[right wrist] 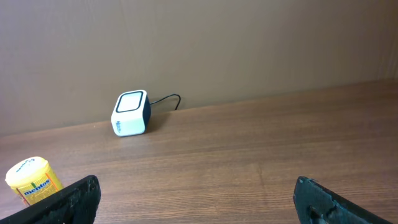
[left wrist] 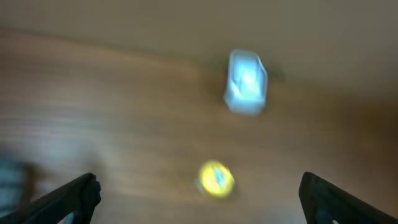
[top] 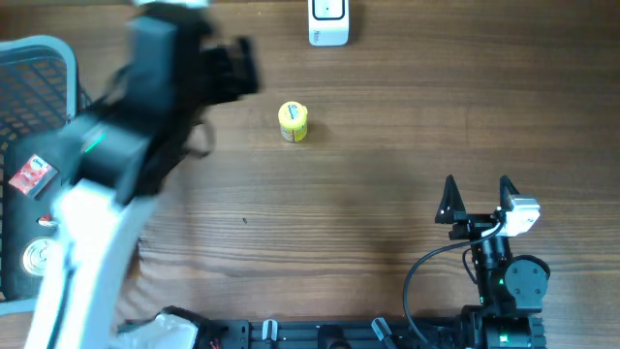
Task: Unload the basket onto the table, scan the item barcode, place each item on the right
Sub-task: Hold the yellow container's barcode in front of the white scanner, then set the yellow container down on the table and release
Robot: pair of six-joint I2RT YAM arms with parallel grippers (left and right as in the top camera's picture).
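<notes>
Basket, 9 o'clock: a blue-grey plastic mesh basket (top: 44, 45) sits at the edge of the brown wooden table (top: 339, 242), holding a red packet (top: 29, 174), a small red-and-white item and a round silver tin (top: 37, 254).
Left gripper, 10 o'clock: the left gripper (left wrist: 199, 202) hangs blurred above the table, fingers spread wide with nothing in them.
Item, 11 o'clock: the yellow cylindrical canister (top: 293, 122) stands alone on the bare wood, clear of both arms.
Scanner, 12 o'clock: the white box-shaped barcode scanner (top: 328, 21) rests at the far edge, at 1 o'clock from the canister and apart from it, its pale window turned upward.
Right gripper, 4 o'clock: the right gripper (top: 477, 189) sits near its base, jaws released, nothing between them.
Step in hand: likely the left arm pulling away from the canister. A grasp of the canister is best done by closing across the round body low enough to stay steady, leaving the printed label uncovered. The barcode cannot be made out from here, so the canister may need turning before its code meets the scanner window.
Count: one canister, one scanner, one basket with three items visible, two grippers.
</notes>
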